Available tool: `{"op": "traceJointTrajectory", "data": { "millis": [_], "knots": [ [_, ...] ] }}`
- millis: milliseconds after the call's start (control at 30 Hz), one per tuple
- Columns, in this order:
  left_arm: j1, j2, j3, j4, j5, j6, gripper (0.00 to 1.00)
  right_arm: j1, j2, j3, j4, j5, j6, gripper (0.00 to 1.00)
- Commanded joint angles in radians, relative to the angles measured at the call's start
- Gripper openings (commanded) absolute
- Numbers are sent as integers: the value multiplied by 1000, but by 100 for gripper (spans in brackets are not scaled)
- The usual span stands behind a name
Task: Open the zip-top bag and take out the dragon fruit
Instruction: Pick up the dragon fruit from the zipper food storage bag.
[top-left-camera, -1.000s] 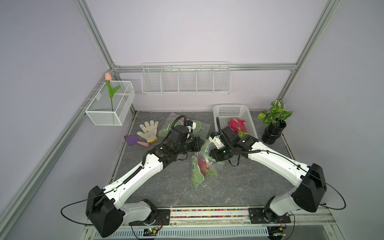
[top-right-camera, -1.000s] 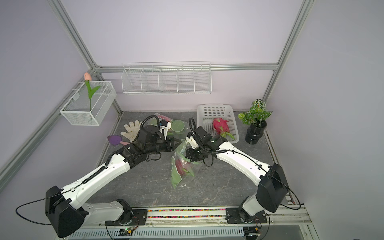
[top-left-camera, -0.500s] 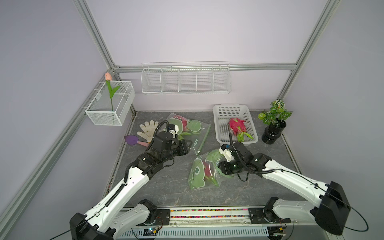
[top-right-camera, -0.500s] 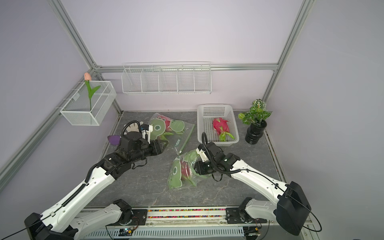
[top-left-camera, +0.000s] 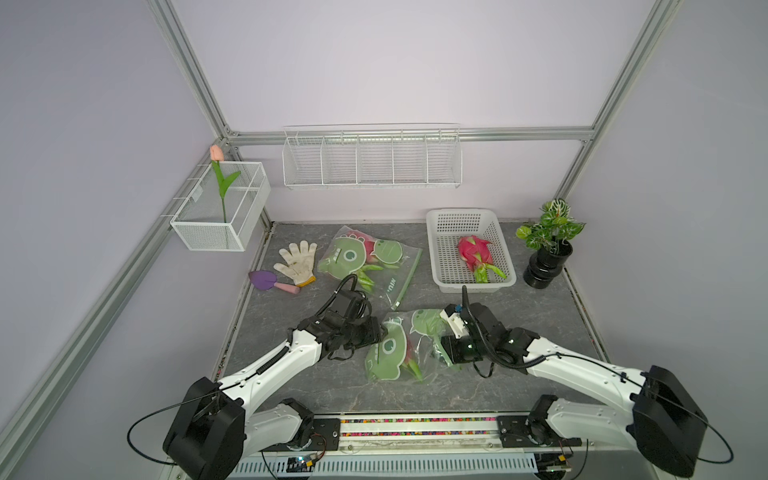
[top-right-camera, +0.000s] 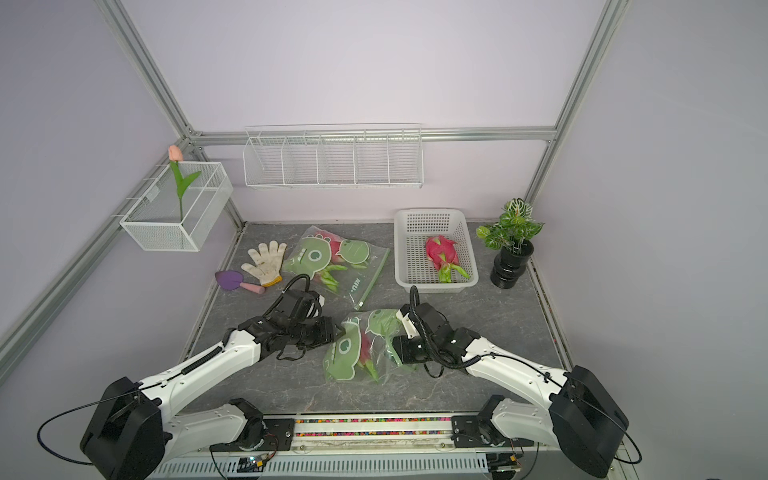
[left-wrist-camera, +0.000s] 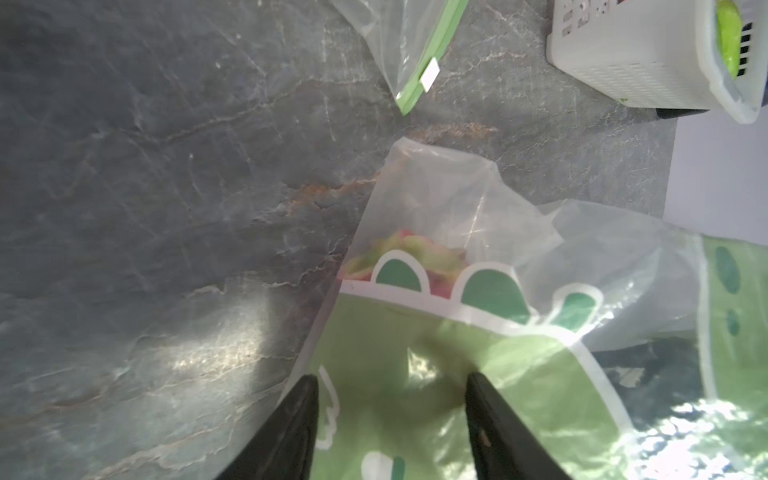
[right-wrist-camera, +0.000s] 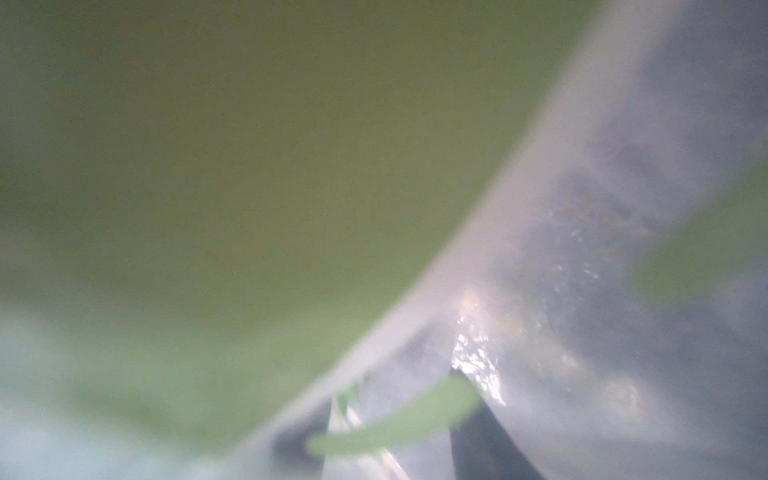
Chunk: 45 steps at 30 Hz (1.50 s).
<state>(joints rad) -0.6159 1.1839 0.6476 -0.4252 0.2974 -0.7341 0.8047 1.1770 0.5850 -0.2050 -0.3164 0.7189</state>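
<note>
Left gripper (left-wrist-camera: 391, 388) is standing with its jaws apart. The two black fingers (left-wrist-camera: 297, 419) are straddling the green printed face of the near zip-top bag (top-left-camera: 390, 353), and no grip on the film is showing. Right gripper (top-left-camera: 441, 348) is sitting at the opposite side of the same bag, its tips hidden by the plastic. Its wrist view is giving only blurred film and green print, so whether it is wide, narrow or holding cannot be told.

The near bag is lying on the table (top-left-camera: 540, 316) towards the middle of the front edge. A dragon fruit (top-right-camera: 365, 351) is showing pink through its film. The far zip-top bag (top-left-camera: 353, 259) is lying nearer the back edge and is enclosing a second dragon fruit (top-left-camera: 369, 251). A third dragon fruit (top-left-camera: 473, 249) is resting in the white basket (top-left-camera: 478, 287) towards the back right. A glove (top-left-camera: 297, 262) and a purple trowel (top-left-camera: 262, 279) are lying by the left edge. A potted plant (top-left-camera: 547, 266) is standing at the back right corner.
</note>
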Motion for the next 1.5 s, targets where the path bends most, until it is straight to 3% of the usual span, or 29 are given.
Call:
{"op": "traceJointTrajectory", "data": {
  "millis": [0,133,367,767,1000,1467],
  "knots": [
    [-27,-4,-35,45,41,-61,60,28,8,-22,82,-19,42,51],
    [-64,11,-86,150,72,-148,59,55,28,-44,124,-18,65,53],
    [-104,30,-151,267,27,-277,54,88,41,-97,176,-1,95,56],
    [-105,88,-179,309,-14,-295,40,162,78,-176,306,-11,164,44],
    [-110,77,-192,303,-45,-320,37,171,57,-179,338,-18,182,55],
    [-111,81,-184,303,-72,-342,33,171,37,-144,381,-60,303,58]
  ]
}}
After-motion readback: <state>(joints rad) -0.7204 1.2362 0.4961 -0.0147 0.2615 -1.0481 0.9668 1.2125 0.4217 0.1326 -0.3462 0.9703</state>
